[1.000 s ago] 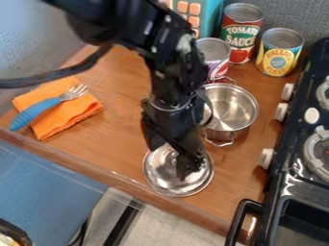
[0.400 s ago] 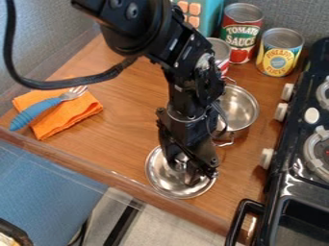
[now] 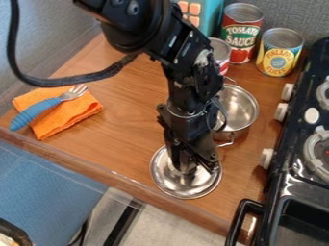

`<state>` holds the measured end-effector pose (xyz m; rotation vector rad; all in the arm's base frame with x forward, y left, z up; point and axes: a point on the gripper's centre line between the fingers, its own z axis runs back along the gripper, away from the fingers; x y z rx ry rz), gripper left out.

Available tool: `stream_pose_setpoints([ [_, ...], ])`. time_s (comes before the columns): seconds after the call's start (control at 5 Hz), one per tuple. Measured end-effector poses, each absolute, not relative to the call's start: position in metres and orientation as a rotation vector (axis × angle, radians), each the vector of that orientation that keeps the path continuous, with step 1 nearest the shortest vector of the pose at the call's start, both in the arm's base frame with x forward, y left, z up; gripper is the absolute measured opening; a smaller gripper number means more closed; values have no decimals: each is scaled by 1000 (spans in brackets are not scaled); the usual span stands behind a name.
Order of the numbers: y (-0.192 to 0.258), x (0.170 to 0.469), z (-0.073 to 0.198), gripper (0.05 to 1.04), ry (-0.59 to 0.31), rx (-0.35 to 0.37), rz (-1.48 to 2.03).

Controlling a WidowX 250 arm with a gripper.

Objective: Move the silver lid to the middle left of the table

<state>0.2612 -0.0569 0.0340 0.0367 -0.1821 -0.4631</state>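
One silver lid (image 3: 183, 188), three cans (image 3: 279, 54)

Layout, as seen in view: lid (image 3: 176, 185) on table (image 3: 122, 137), near front edge; pot (image 3: 242, 108) behind it, a bit right; first can (image 3: 221, 50) just behind pot; box (image 3: 207, 17) behind that, to the left; second can (image 3: 239, 42) back right of first; third can (image 3: 279, 53) right of second; cloth (image 3: 70, 117) far left, fork (image 3: 40, 112) lying on it — stove (image 3: 292, 185) along right side.
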Motion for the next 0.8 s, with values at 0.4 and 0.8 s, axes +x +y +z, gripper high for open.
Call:
stream_pose_setpoints([
  [0.4, -32, 271, 88, 285, -190, 17, -453],
  [0.8, 44, 326, 112, 285, -173, 14, -333],
])
